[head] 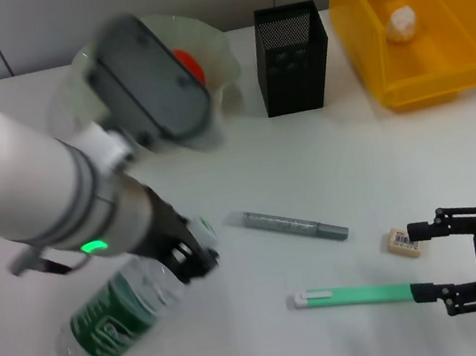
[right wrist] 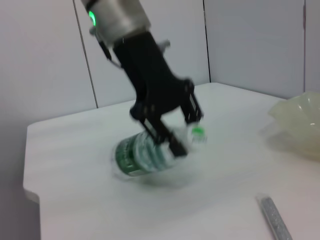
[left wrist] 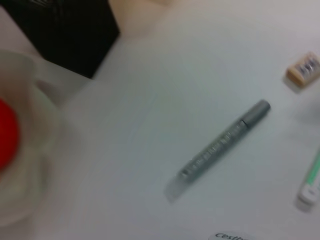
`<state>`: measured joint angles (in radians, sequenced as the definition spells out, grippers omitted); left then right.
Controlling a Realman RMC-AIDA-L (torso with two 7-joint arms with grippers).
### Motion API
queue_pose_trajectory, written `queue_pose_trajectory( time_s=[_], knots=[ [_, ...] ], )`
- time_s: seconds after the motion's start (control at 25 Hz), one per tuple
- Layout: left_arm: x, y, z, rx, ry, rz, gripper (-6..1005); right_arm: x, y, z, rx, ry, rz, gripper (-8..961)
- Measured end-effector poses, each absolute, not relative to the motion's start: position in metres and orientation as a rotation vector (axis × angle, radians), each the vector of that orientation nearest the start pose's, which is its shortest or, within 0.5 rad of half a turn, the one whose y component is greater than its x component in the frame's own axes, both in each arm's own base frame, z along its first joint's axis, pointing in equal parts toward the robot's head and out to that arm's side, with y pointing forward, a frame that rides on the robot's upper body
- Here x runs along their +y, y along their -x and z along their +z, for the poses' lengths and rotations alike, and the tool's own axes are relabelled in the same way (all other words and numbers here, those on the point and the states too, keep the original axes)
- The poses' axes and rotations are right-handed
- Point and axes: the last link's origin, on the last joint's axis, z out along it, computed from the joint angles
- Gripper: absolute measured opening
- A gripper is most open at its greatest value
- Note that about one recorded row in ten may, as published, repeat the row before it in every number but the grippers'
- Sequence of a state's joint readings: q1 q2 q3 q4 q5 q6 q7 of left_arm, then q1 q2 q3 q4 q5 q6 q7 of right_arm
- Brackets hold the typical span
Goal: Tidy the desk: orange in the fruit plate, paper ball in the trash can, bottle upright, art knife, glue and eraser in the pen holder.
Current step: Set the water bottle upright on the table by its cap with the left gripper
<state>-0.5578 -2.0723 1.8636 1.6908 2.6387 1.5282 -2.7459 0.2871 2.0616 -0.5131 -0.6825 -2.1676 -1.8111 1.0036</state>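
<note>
Gripping near the neck, the left pincer [head: 191, 252] has its fingers pressed around the bottle [head: 120, 316], which lies on its side on the surface [head: 307, 159] with its capped end toward the middle and its base pointing off toward the robot's left. From the right wrist view the bottle looks partly tipped, cap end a little raised, though blur makes the angle uncertain. I judge it light and thin-walled: clear plastic that will dent if squeezed hard and is slick enough to twist in the grip as it swings upright. Just below the cap, where the plastic is stiffest, seems the soundest place to hold, and that is about where the fingers sit.

The right pincer [head: 434, 261] rests spread wide low on the robot's right, its fingertips beside the eraser [head: 402, 241] and the end of a green art knife [head: 354, 295], touching neither as far as I can tell.
</note>
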Motion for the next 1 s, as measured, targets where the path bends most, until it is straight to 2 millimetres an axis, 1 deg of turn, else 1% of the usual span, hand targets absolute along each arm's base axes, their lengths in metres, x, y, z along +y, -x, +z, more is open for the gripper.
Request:
queue_pose_trajectory(
  time_s=[0.16, 0.2, 0.24, 0.28, 0.32, 0.36, 0.44, 0.48, 0.52, 0.6, 0.68, 0.72, 0.84, 0.88, 1.0],
  knots=[
    [0.304, 0.103, -0.011, -0.440, 2.643, 0.432, 439, 0.229, -0.332, 0.021, 0.426, 2.763, 0.653, 762],
    [0.304, 0.104, 0.002, -0.448, 2.627, 0.377, 439, 0.230, -0.331, 0.020, 0.427, 2.762, 0.657, 761],
    [0.304, 0.105, 0.008, -0.454, 2.618, 0.352, 439, 0.230, -0.331, 0.020, 0.429, 2.761, 0.661, 761],
    [0.303, 0.109, 0.023, -0.469, 2.613, 0.261, 439, 0.232, -0.328, 0.019, 0.430, 2.762, 0.670, 761],
    [0.303, 0.109, 0.023, -0.469, 2.613, 0.261, 439, 0.232, -0.328, 0.019, 0.430, 2.762, 0.670, 761],
    [0.303, 0.113, 0.031, -0.483, 2.611, 0.203, 439, 0.233, -0.327, 0.018, 0.430, 2.762, 0.675, 761],
    [0.303, 0.118, 0.039, -0.497, 2.612, 0.146, 439, 0.235, -0.325, 0.017, 0.434, 2.764, 0.682, 761],
    [0.303, 0.122, 0.046, -0.508, 2.610, 0.089, 439, 0.237, -0.323, 0.017, 0.442, 2.764, 0.688, 762],
    [0.303, 0.122, 0.046, -0.508, 2.610, 0.089, 439, 0.237, -0.323, 0.017, 0.442, 2.764, 0.688, 762],
    [0.302, 0.129, 0.056, -0.499, 2.609, -0.021, 439, 0.239, -0.322, 0.017, 0.447, 2.761, 0.699, 762],
    [0.300, 0.138, 0.061, -0.500, 2.601, -0.098, 439, 0.241, -0.320, 0.016, 0.449, 2.754, 0.713, 762],
    [0.300, 0.138, 0.061, -0.500, 2.601, -0.098, 439, 0.241, -0.320, 0.016, 0.449, 2.754, 0.713, 762],
    [0.302, 0.148, 0.062, -0.500, 2.601, -0.182, 439, 0.244, -0.317, 0.016, 0.446, 2.750, 0.728, 762],
    [0.304, 0.155, 0.061, -0.508, 2.599, -0.249, 439, 0.245, -0.316, 0.016, 0.444, 2.751, 0.736, 762],
    [0.309, 0.166, 0.061, -0.517, 2.590, -0.366, 439, 0.246, -0.314, 0.014, 0.446, 2.753, 0.746, 762]
  ],
)
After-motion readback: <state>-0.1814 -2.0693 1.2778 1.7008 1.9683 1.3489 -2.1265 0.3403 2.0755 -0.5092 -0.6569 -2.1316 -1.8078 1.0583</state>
